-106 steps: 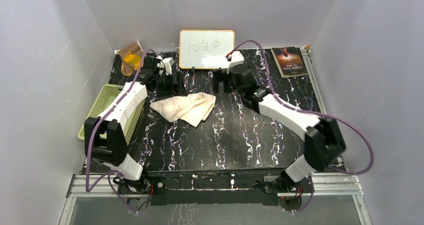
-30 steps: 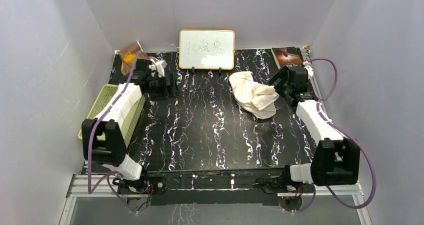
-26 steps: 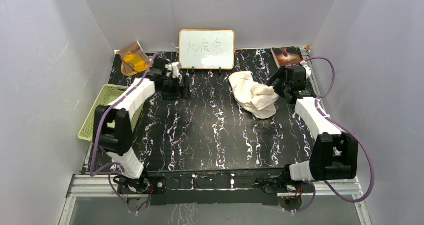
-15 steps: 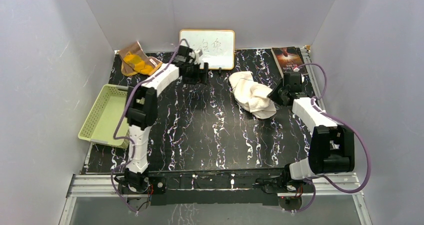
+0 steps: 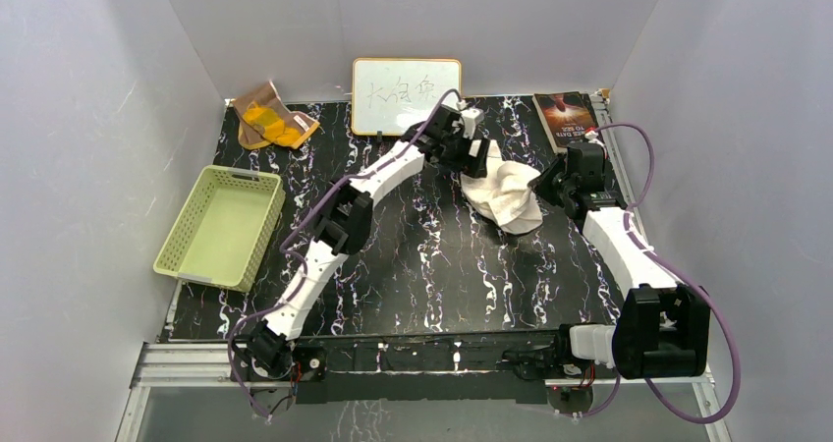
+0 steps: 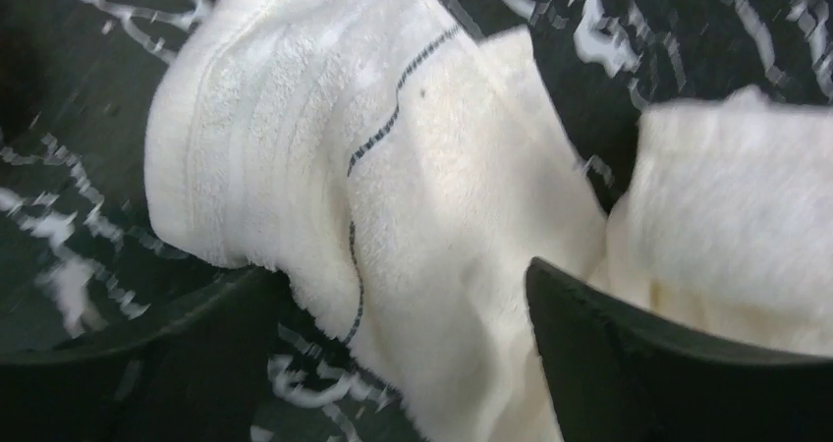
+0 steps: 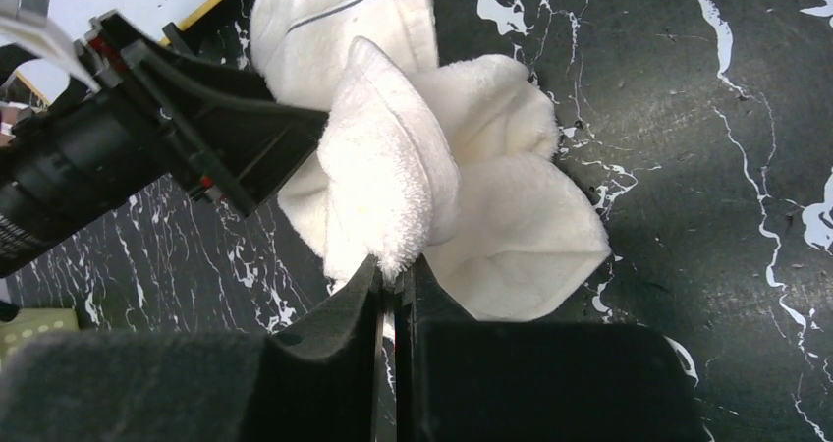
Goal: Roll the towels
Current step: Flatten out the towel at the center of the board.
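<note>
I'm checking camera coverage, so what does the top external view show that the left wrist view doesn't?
Only top external: pale green basket, whiteboard, booklet, orange-and-brown cloth. Only left wrist: a thin dark line across the fabric, and the open left fingers on either side of it. Both: the cream towel, bunched on the black marbled table.

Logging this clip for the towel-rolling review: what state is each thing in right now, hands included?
cream towel: bunched in a heap, not rolled.
orange-and-brown cloth: crumpled, untouched at the far left corner.
left hand: open, fingers astride the cream towel.
right hand: shut on a fold of the cream towel.
basket: upright, nothing visible inside.
whiteboard: standing, written on.
booklet: closed, lying flat.
</note>
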Robot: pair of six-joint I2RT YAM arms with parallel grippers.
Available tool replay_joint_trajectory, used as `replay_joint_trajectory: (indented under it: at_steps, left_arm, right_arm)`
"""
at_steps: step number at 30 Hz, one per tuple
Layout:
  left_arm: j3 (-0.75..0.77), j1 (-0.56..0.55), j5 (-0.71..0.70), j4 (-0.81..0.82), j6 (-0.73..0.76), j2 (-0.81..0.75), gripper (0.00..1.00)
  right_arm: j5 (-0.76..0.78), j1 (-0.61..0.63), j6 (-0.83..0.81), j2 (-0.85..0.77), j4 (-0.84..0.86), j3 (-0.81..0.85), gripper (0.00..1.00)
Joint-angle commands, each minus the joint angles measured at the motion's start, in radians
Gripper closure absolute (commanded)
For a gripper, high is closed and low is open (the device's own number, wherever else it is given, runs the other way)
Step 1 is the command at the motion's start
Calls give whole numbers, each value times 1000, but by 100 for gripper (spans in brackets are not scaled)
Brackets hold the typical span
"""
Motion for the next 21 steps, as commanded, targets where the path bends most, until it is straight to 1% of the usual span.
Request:
replay_joint_trajectory:
  at_steps: [1, 2, 3, 4, 6, 7, 8, 11, 12, 13, 15, 17, 19, 21]
  left_arm:
    - [100, -35, -13, -13, -30, 76, 22]
    - [75, -35, -20, -1, -42, 71, 40]
    - [46, -34, -36, 5, -43, 58, 68]
    - [-22, -27, -82, -4, -41, 11, 100]
    - [-134, -3, -118, -16, -35, -72, 100]
    - [-216, 14, -141, -8, -39, -138, 100]
    - [-333, 38, -157, 31, -48, -220, 100]
    - [-701, 163, -157, 165, -129, -541, 100]
    - [-798, 206, -158, 188, -156, -648, 100]
    - [-881, 242, -170, 190, -172, -799, 100]
    - [-984, 287, -225, 149, -166, -993, 100]
    - [-999, 304, -264, 79, -151, -1143, 100]
    - [-989, 310, -279, -15, -155, -1229, 100]
    - [-1012, 310, -300, -79, -176, -1277, 100]
  right_arm:
    - [-25, -3, -19, -15, 30, 9, 100]
    - [-26, -3, -24, -22, 24, 16, 100]
    - [-27, -3, -28, -31, 18, 24, 100]
    - [-26, -3, -42, -58, 11, 39, 100]
    - [-43, -3, -69, -90, 17, 68, 100]
    - [-57, -3, -82, -105, 23, 83, 100]
    - [-78, -3, -96, -115, 32, 98, 100]
    - [-167, -3, -117, -122, 51, 149, 100]
    - [-203, 0, -124, -120, 58, 173, 100]
    - [-229, 10, -136, -120, 47, 204, 100]
    - [-242, 46, -176, -136, 24, 276, 100]
    - [-223, 80, -195, -174, 34, 304, 100]
    - [-213, 86, -167, -198, 71, 292, 100]
    - [-216, 89, -146, -200, 69, 275, 100]
